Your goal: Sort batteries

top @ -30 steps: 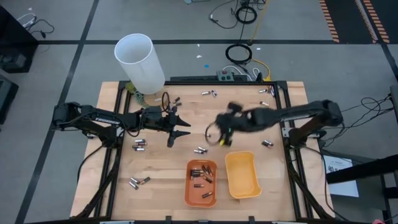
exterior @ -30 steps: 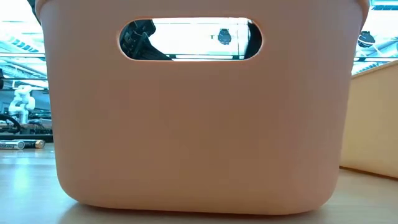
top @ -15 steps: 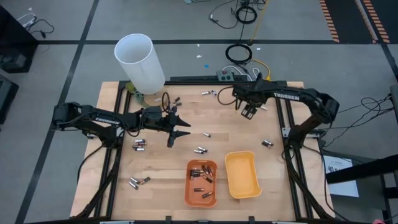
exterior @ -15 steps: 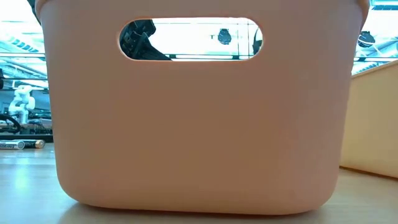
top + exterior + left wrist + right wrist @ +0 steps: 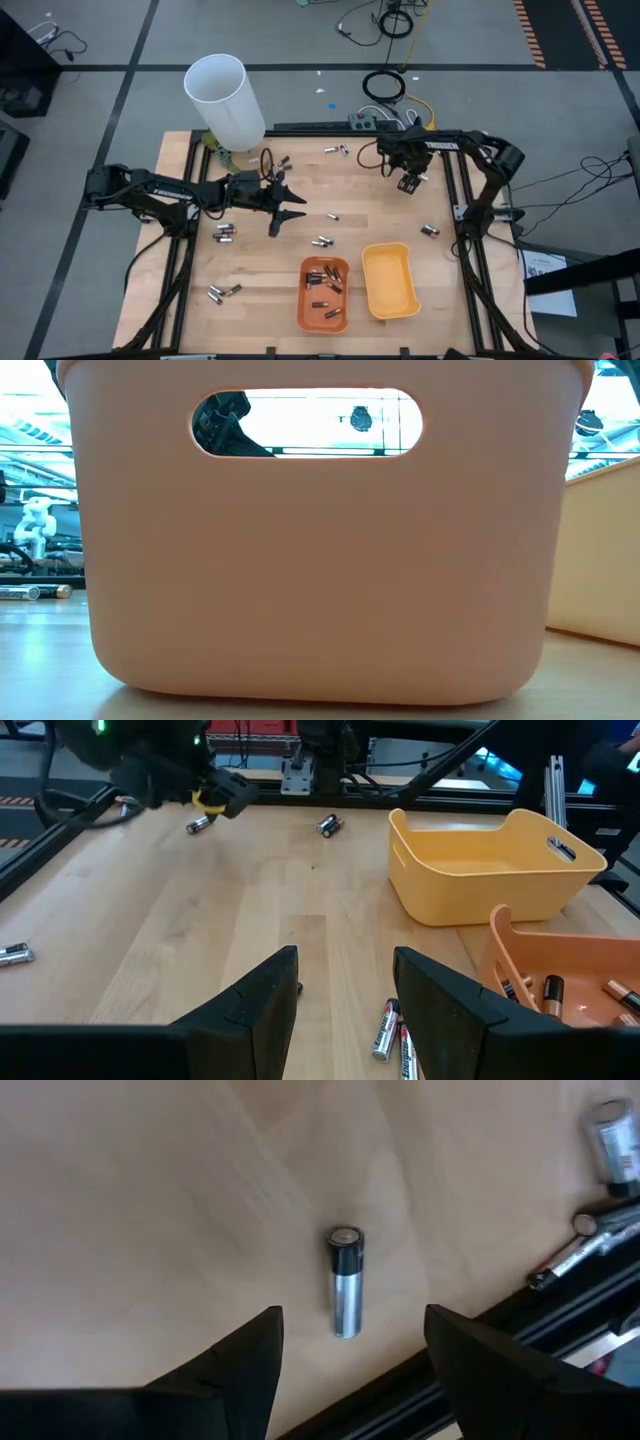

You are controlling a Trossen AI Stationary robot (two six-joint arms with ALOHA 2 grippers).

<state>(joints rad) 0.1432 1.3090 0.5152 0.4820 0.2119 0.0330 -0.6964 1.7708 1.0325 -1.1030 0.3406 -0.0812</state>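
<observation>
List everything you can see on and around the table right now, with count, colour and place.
Batteries: many, silvery or dark, scattered over the table; several in the orange tray; one below the right hand.
Orange tray: one, near edge, centre.
Yellow tray: one, right of the orange tray, looks empty.
White tube: one, tall, far left corner.
Table: one, light wood, black frame.
Cables: black and yellow, floor behind.
Left hand: open, left of centre.
Right hand: open, far right, above a battery.
</observation>
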